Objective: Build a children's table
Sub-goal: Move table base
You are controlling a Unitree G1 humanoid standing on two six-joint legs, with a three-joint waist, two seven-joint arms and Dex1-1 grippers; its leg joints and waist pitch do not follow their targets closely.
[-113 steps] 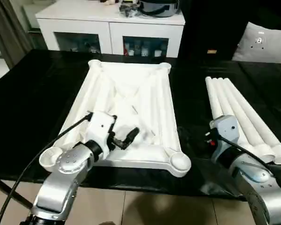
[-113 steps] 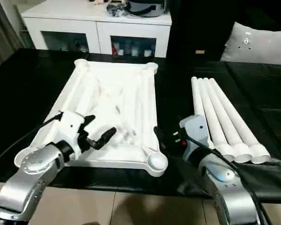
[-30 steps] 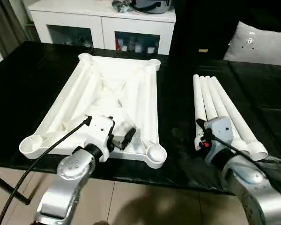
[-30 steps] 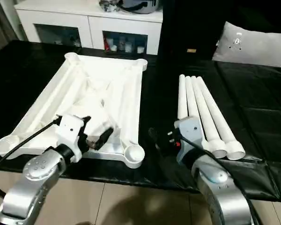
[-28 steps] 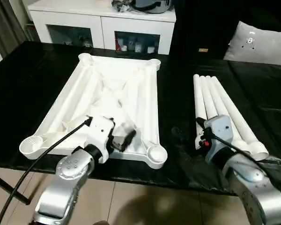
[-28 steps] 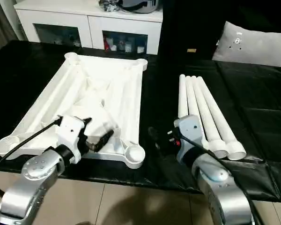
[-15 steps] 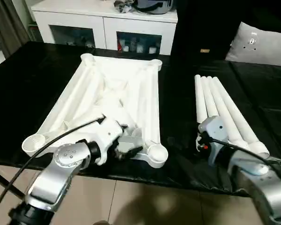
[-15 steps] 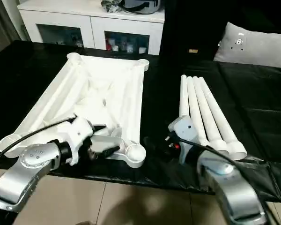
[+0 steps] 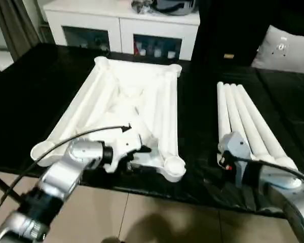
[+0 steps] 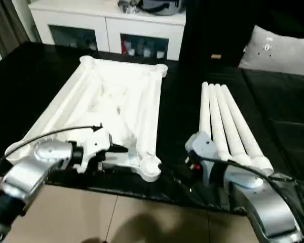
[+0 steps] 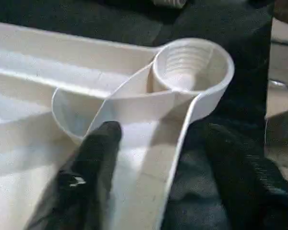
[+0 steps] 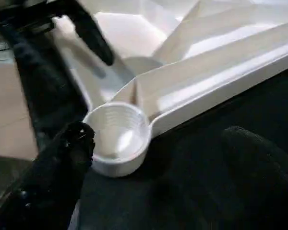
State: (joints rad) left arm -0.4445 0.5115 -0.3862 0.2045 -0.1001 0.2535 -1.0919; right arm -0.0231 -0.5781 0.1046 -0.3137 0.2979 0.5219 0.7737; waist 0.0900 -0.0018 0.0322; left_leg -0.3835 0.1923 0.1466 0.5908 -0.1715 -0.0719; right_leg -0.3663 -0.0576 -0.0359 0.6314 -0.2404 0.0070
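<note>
The children's table top point(image 9: 137, 101) lies underside up on the black work table, ribs and round corner sockets showing. Four white legs point(image 9: 243, 116) lie side by side to its right. My left gripper point(image 11: 163, 132) is at the top's near edge, beside the near right corner socket point(image 11: 192, 67). It is open and straddles the rim, one finger point(image 11: 98, 158) inside the top, the other point(image 11: 240, 177) outside over the black cloth. My right gripper point(image 12: 161, 134) is open low over the cloth between the top and the legs, with that same socket point(image 12: 116, 136) just ahead of its fingers.
The black-covered work table point(image 9: 40, 91) ends just in front of the top's near edge, with tan floor below. A white cabinet point(image 9: 121, 25) stands behind the table and a grey cushion point(image 9: 286, 48) lies at the back right.
My left gripper has dropped from above the top onto its near rim by the right corner socket, and its fingers have drawn closer together. The right gripper has stayed open, sinking a little.
</note>
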